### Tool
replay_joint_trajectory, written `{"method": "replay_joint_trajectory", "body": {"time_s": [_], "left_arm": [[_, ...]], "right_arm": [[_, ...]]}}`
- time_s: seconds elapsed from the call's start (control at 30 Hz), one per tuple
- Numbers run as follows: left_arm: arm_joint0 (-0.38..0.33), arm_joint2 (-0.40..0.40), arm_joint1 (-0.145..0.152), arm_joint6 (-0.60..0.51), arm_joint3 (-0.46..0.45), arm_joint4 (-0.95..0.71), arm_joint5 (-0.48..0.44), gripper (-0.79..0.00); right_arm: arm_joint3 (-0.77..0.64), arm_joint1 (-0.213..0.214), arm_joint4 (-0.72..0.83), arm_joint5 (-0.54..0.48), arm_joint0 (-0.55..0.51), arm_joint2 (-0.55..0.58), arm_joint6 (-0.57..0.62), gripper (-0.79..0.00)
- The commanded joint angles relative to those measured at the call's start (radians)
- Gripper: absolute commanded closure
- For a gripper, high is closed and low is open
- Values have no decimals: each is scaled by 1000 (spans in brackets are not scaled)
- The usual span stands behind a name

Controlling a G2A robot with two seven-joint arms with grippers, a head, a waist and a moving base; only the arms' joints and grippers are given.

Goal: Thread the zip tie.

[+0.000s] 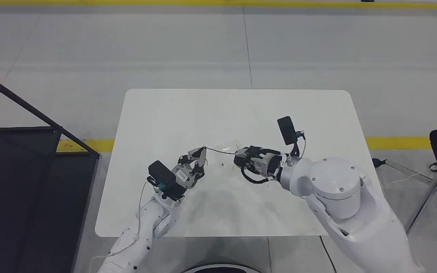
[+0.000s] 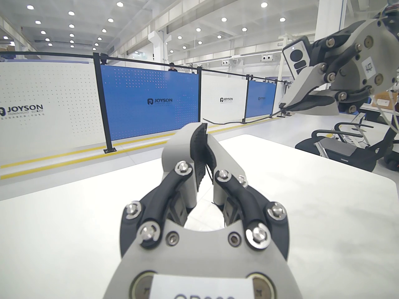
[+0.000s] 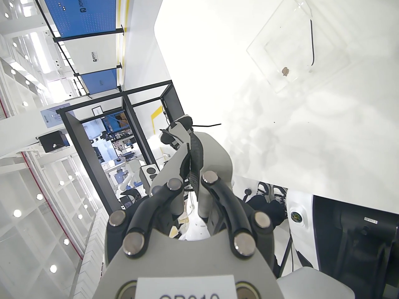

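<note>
Your left gripper (image 2: pixel 202 132) is clamped shut on the zip tie (image 3: pixel 207 124). The thin strand runs from its tips to the right gripper (image 2: pixel 283 108), which is also pinched on it. An end sticks out past the pads. Ahead of the right gripper, a clear tray (image 3: pixel 280 32) on the desk (image 1: pixel 171 123) holds another black strand (image 3: pixel 311 45).

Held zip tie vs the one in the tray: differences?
The held zip tie sits pinched in the left gripper, above the table; tray zip tie lies loose in the clear tray. Held one runs nearly straight; tray one curves at one end. Both are thin and black.
</note>
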Motion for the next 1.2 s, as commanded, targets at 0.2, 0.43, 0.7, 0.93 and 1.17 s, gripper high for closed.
{"method": "replay_joint_trajectory", "body": {"time_s": [0.2,0.43,0.7,0.93,1.17], "left_arm": [[0,0,0,0,0,0,0,0],[0,0,0,0,0,0,0,0],[0,0,0,0,0,0,0,0],[0,0,0,0,0,0,0,0],[0,0,0,0,0,0,0,0]], "right_arm": [[3,8,-5,0,4,-8,3,0],[5,14,4,0,11,-12,2,0],[13,19,24,0,20,-15,-6,0],[18,22,47,0,28,-16,-18,0],[16,26,53,0,32,-26,-29,0]]}}
